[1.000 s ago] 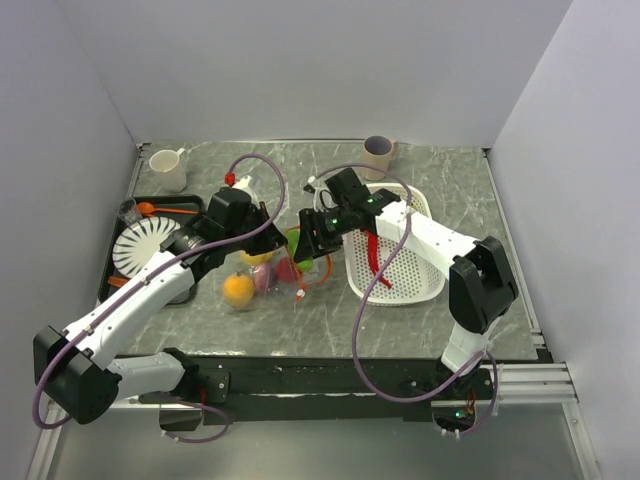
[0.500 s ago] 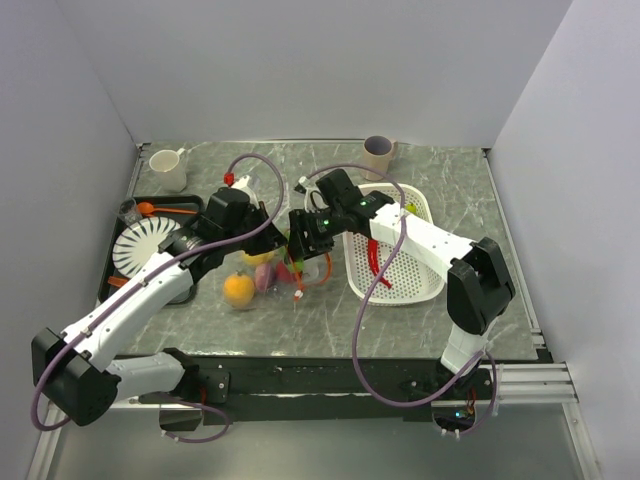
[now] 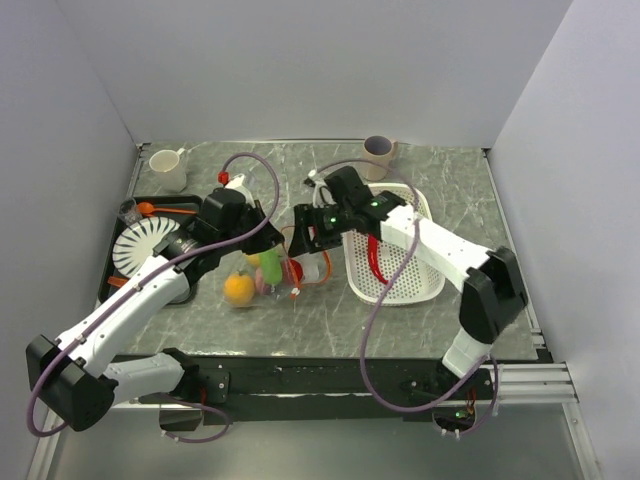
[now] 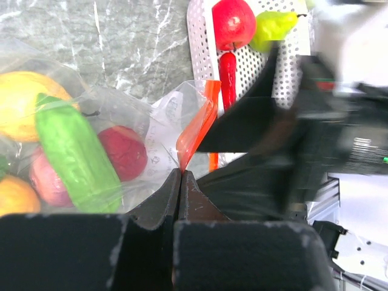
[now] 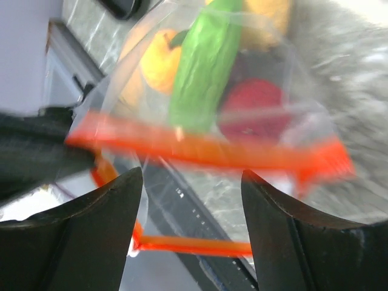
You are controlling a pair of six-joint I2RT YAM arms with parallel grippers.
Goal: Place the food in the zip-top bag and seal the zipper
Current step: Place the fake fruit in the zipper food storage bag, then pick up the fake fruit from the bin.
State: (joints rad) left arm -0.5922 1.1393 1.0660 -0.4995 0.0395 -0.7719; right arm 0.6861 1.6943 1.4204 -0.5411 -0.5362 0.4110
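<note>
Orange-red plastic of the zipper [image 4: 199, 124] is pinched at its near end by the left gripper [image 4: 180, 177], whose jaws are pressed tightly together on it. The zip-top bag [image 4: 159, 115] is seen near the middle of the grey marbled tabletop [image 3: 450, 190], just left of the white perforated basket [image 3: 412, 272]. A green cucumber [image 4: 76, 154], a red fruit [image 4: 124, 151], a yellow fruit [image 4: 21, 103] and an orange [image 3: 238, 289] are enclosed in it. The right gripper [image 5: 190, 176] is held at the bag's strip edge with its jaws spread wide apart, and the zipper is stretched across just beyond their tips, though that view is blurred. A round red fruit [image 4: 233, 21], a yellow-green pepper [image 4: 273, 24] and a red chilli [image 4: 228, 73] are seen lying in the basket.
</note>
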